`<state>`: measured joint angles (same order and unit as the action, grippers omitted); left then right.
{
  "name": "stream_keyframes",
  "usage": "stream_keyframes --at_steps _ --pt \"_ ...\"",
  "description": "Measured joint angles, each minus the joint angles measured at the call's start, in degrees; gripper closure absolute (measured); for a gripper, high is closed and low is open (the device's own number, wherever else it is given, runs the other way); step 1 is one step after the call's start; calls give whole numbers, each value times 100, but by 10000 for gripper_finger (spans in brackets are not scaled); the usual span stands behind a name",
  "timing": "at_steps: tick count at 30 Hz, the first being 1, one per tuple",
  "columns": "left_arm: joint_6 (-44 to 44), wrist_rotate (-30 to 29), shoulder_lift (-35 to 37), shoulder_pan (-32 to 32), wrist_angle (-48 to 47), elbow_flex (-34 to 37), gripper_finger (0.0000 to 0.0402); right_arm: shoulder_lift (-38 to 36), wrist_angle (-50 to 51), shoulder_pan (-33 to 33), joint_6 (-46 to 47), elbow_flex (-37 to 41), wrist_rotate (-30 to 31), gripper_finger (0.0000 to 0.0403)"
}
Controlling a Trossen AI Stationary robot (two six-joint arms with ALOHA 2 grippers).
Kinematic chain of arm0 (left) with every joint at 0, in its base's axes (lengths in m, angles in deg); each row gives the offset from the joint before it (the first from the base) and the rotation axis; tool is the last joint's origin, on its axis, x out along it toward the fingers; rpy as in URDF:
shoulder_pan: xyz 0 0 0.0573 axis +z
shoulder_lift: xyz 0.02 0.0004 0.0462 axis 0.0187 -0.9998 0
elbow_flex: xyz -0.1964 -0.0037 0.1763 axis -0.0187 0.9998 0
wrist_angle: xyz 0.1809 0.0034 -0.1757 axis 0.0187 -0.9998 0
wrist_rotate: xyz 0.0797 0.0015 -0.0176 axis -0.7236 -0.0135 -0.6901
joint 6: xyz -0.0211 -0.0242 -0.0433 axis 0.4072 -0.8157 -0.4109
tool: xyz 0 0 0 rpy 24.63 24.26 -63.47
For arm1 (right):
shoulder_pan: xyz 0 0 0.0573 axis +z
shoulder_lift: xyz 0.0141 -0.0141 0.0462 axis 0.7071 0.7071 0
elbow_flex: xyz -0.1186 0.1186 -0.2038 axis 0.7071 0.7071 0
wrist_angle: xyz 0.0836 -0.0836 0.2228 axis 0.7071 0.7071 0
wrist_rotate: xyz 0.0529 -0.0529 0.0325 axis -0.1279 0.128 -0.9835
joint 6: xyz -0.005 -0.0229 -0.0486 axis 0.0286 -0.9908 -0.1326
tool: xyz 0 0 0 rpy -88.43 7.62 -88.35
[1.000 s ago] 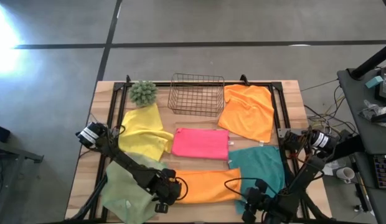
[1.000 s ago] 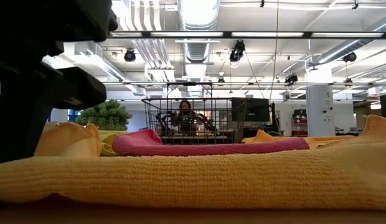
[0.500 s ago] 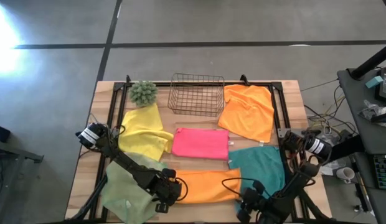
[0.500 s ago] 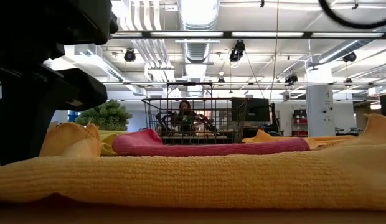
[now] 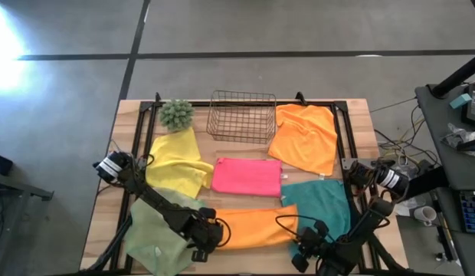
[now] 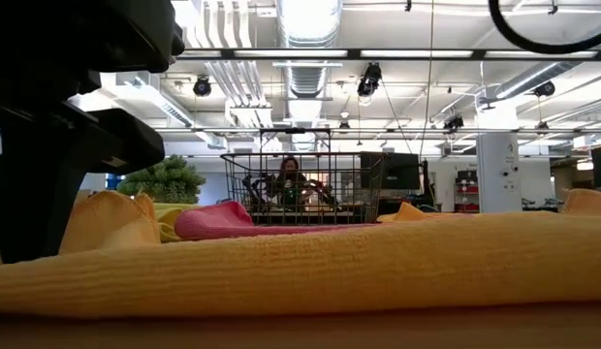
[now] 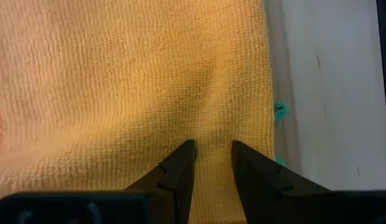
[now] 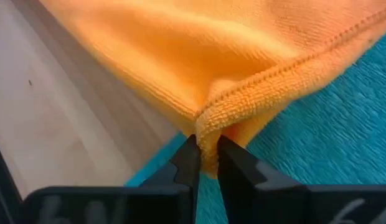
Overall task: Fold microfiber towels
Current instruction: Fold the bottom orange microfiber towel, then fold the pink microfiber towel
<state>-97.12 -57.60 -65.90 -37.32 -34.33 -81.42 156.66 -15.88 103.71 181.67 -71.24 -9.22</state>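
Both grippers pinch the near orange towel [image 5: 249, 228] at opposite ends, left gripper [image 7: 211, 163] and right gripper [image 8: 207, 163], probably ready to fold it.

A small spiky green ball plant [image 5: 176, 113] stands at the far left of the pale wooden worktop [image 5: 101, 208]. Just right of it sits an empty copper wire basket [image 5: 241, 116], upright. A person [image 6: 290, 176] shows far behind it.
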Motion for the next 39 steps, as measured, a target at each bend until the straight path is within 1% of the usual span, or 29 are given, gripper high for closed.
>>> stream_keyframes --at_steps 6,11,14,18,21,23,29,33,35,39 --pt "-101 -12 14 0 62 186 307 -165 244 66 -52 0 -132 363" --pt "-101 -16 11 2 30 211 307 -242 480 104 -183 0 -630 363" --pt "-102 -17 9 2 25 216 307 -249 707 139 35 0 -756 362" --pt "-110 -15 7 2 -9 178 307 -262 602 176 360 -71 -566 362" --pt "-117 -15 0 2 -41 137 307 -263 289 232 -140 -378 -362 364" --pt "-117 -9 0 11 -39 138 307 -273 332 241 -489 -574 -270 364" --pt "-119 28 62 66 -19 131 307 -275 758 -81 -1177 -957 67 364" --pt "-119 -263 219 93 -199 118 307 -293 1014 -291 -1613 -1064 106 364" --pt "-123 -324 365 107 -334 126 307 -372 1202 -328 -1706 -1088 221 364" --pt "-305 -420 695 114 -651 123 305 -698 1769 -322 -1596 -1085 711 364"
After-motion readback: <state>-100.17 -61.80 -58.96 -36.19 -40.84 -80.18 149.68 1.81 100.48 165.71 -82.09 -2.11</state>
